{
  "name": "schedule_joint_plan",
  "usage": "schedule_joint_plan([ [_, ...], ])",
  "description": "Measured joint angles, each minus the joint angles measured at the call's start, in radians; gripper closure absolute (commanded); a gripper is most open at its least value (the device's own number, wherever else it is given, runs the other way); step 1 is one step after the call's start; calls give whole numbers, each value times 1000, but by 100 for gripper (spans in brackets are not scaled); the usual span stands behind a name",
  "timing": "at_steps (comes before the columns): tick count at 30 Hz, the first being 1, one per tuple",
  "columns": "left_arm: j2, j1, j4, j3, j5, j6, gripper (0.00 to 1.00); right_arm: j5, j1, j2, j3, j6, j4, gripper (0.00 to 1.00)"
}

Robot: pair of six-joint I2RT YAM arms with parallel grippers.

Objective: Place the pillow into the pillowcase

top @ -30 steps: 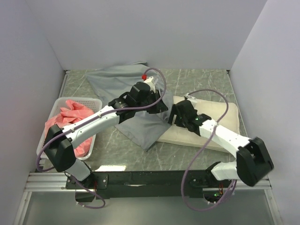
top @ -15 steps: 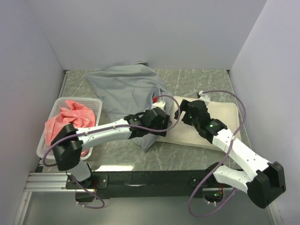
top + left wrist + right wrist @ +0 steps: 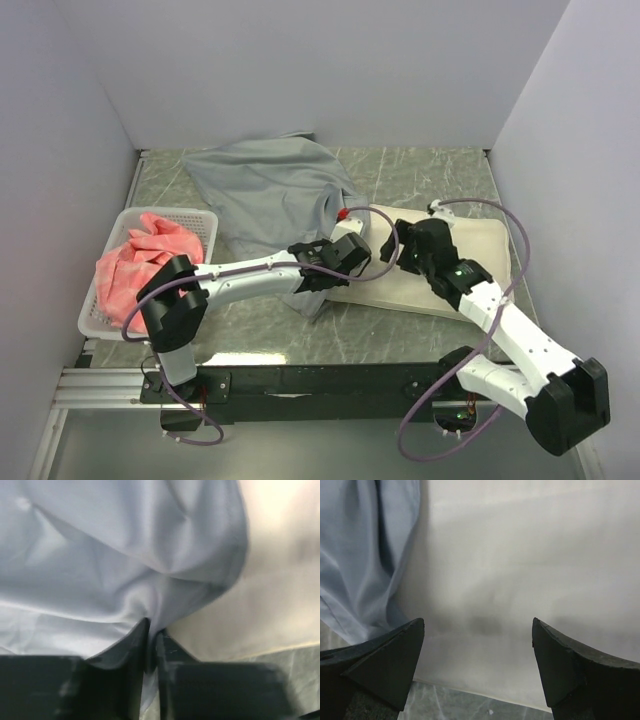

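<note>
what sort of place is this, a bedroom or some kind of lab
Most likely a robot test booth, not a home: plain white walls box in a stone-patterned table, and two robot arms are bolted to its near edge.

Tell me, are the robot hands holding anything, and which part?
The left gripper pinches a bunched fold of the pillowcase near its hem. The right gripper hangs open over the pillow, holding nothing.

Grey-green marble tabletop [image 3: 430, 170], pale walls [image 3: 300, 70]
</note>
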Motion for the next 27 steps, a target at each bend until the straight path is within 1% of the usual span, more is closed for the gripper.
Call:
schedule_joint_plan([
  [4,-15,3,-35,5,-27,-6,98,-62,0,61,-28,-34,16,3],
  [8,-59,11,-56,5,-20,-9,99,-93,0,93,-35,-64,29,0],
  [11,-109,23,-49,5,19,-8,99,-122,0,152,-23,-97,51,0],
  [15,-164,50,-3,5,119,-11,99,-159,3,272,2,-135,83,1],
  [17,-178,59,20,7,171,-16,99,-175,3,335,24,-146,103,29],
  [18,-179,61,32,9,196,-20,99,-187,3,360,36,-151,115,50],
  [19,-179,62,45,10,224,-25,99,-198,3,381,49,-154,129,94],
  [20,-179,61,55,9,248,-29,99,-211,3,399,62,-154,141,100],
  [24,-201,61,125,-41,335,-58,99,-275,3,435,110,-121,167,100],
  [27,-237,61,155,-108,378,-73,99,-295,3,385,111,-74,150,100],
])
